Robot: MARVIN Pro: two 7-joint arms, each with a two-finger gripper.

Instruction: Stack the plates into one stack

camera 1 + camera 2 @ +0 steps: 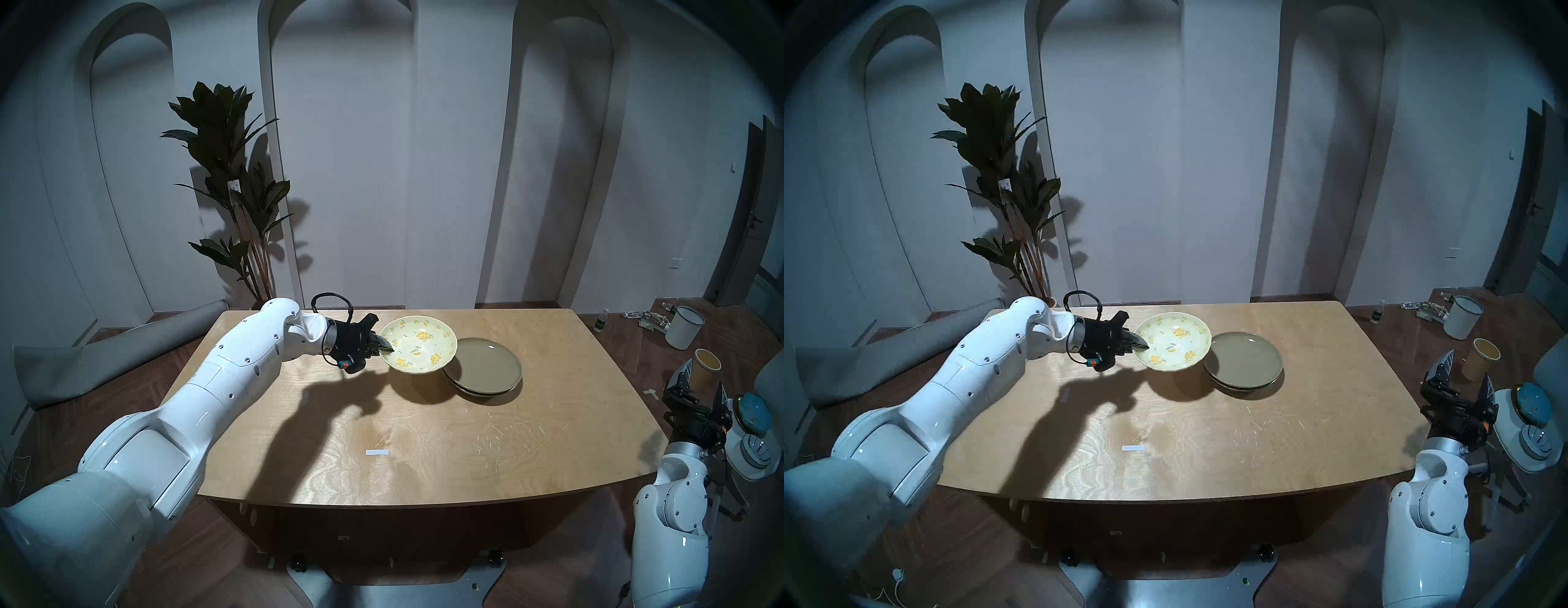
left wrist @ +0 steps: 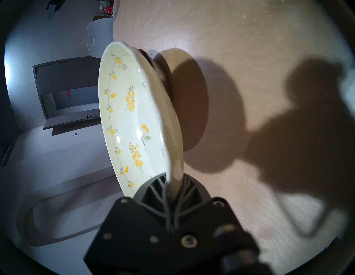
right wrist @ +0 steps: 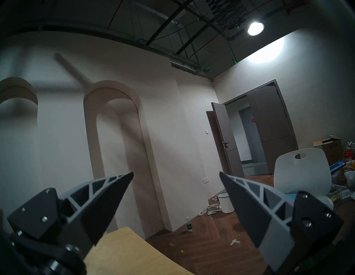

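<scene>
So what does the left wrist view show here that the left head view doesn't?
Only the wrist view shows the jaws clamped on both faces of the floral plate's rim. Only the head view shows the olive plate on a lower dish, plus the idle right gripper, jaws apart. Both show the left gripper holding the floral plate above the table.
</scene>
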